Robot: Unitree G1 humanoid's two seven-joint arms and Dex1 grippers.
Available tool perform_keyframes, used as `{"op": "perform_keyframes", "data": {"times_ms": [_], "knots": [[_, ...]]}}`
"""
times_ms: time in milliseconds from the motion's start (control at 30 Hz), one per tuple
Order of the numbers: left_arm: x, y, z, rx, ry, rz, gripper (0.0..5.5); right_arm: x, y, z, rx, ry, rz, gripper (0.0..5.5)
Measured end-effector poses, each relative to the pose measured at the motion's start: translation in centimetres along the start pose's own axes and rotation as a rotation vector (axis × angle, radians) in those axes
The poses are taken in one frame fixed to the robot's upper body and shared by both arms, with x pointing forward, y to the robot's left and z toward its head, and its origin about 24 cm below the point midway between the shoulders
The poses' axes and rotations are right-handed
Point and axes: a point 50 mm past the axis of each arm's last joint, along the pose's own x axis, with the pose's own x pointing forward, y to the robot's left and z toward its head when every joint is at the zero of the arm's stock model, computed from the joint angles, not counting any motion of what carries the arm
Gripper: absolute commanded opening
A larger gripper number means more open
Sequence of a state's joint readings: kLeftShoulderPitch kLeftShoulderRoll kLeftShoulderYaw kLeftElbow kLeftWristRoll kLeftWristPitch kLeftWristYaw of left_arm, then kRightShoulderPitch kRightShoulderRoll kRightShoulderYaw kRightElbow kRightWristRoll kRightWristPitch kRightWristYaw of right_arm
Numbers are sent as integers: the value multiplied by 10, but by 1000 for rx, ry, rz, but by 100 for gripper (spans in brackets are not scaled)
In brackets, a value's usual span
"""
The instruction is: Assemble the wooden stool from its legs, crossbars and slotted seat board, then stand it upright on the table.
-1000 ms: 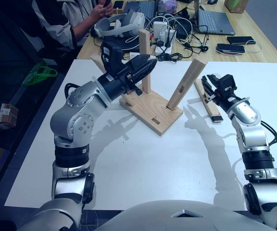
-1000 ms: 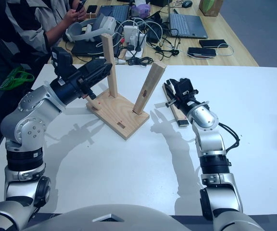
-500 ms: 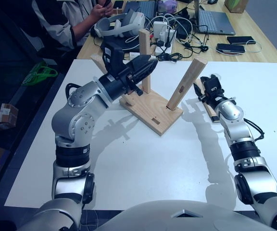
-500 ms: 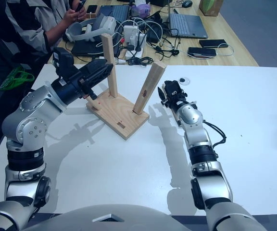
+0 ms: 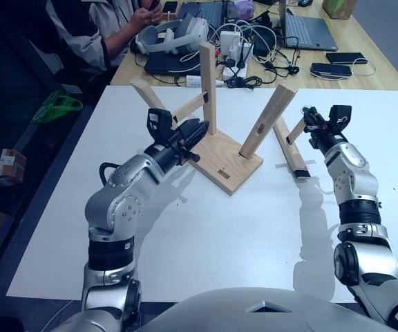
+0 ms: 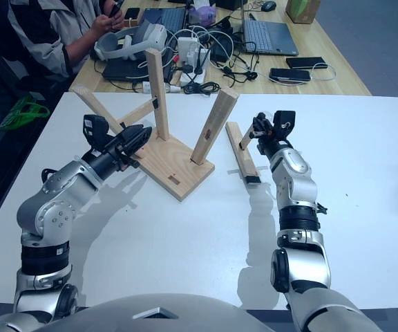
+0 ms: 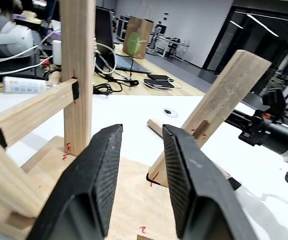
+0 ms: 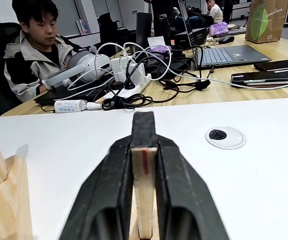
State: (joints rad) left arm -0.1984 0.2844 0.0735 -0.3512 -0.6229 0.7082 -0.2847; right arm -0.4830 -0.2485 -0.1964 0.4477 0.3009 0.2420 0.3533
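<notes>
The desk (image 5: 206,228) carries it all. The seat board (image 5: 220,155) lies flat on it, underside up, and I place everything else from there.

Three legs are already with the seat board. An upright leg (image 5: 208,83) stands in its far corner. A tilted leg (image 5: 268,117) rises from its right corner and leans away to the right. An outer leg (image 5: 147,93) slants beyond its left edge, tied to the upright leg by a fixed crossbar (image 5: 188,107). A loose leg (image 5: 290,149) lies flat just right of the seat board, its long axis running from far to near.

My right jaws are clamped on a held crossbar (image 5: 296,131), well right of the seat board and above the loose leg. Its long axis points from the jaws down and left, into the loose leg. The lower end is seated in the loose leg.

My left jaws stand open and grip nothing, well above the left part of the seat board, aimed between the upright and tilted legs.

I judge the next fit to be this crossbar into the dark slot (image 7: 200,131) on the tilted leg. That slot lies left of my right jaws, well off the crossbar's own axis, and my right arm is the nearer one. My left jaws sit well placed to steady the seat board.
</notes>
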Motion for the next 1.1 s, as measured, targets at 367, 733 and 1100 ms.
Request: {"op": "perform_keyframes", "data": {"times_ms": [367,733,1100], "knots": [[-1,10,2,-11,-19,97,143,2,25,-17,-309,76,130,40],[2,14,8,-5,-37,108,143,1,17,55,-218,-119,71,40],[3,18,15,15,-47,103,143,-11,1,-16,-233,26,26,40]]}}
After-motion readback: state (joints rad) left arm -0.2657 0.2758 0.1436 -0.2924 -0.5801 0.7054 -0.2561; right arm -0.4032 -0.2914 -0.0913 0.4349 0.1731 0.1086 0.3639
